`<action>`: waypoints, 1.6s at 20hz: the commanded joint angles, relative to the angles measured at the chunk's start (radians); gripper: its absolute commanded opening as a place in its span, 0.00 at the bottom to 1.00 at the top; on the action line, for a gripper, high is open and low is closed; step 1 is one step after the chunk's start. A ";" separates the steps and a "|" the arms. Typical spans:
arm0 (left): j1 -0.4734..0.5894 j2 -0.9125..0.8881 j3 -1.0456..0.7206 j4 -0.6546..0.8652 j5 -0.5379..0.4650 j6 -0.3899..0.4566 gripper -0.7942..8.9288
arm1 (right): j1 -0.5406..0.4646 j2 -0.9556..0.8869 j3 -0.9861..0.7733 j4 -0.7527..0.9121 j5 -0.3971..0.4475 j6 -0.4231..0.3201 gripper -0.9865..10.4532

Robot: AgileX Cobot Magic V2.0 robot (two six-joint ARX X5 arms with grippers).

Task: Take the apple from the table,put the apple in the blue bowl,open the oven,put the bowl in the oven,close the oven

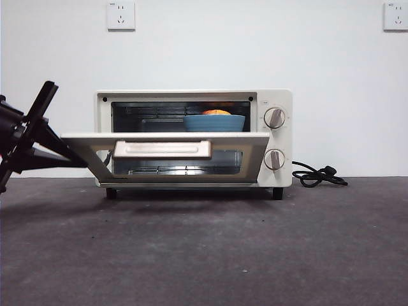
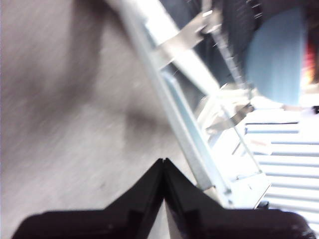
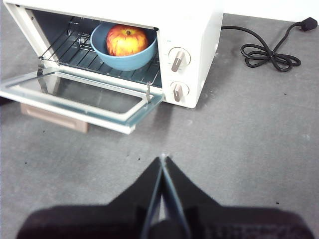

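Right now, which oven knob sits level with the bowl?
The upper knob: it sits beside the blue bowl on the rack, while the lower knob is level with the half-open door.

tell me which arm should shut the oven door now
Left. Its gripper sits right beside the open door, at the edge away from the knobs. The right gripper hangs back over the table, apart from the oven.

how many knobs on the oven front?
2. Both sit on the oven panel to the right of the door, one above the other: upper knob, lower knob. None looks hidden; the right wrist view shows the same two.
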 commanded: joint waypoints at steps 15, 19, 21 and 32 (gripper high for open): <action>-0.011 -0.015 0.346 -0.044 0.064 -0.031 0.07 | 0.000 0.001 -0.009 0.000 0.005 0.013 0.09; -0.016 -0.093 0.346 -0.284 0.095 0.222 0.08 | 0.000 0.001 -0.009 -0.019 0.008 0.012 0.09; -0.016 -0.174 0.346 -0.518 0.000 0.438 0.08 | 0.000 0.001 -0.009 -0.026 0.008 0.013 0.09; -0.029 -0.749 0.346 -0.976 -0.486 0.789 0.08 | 0.000 0.001 -0.009 -0.068 0.008 0.012 0.09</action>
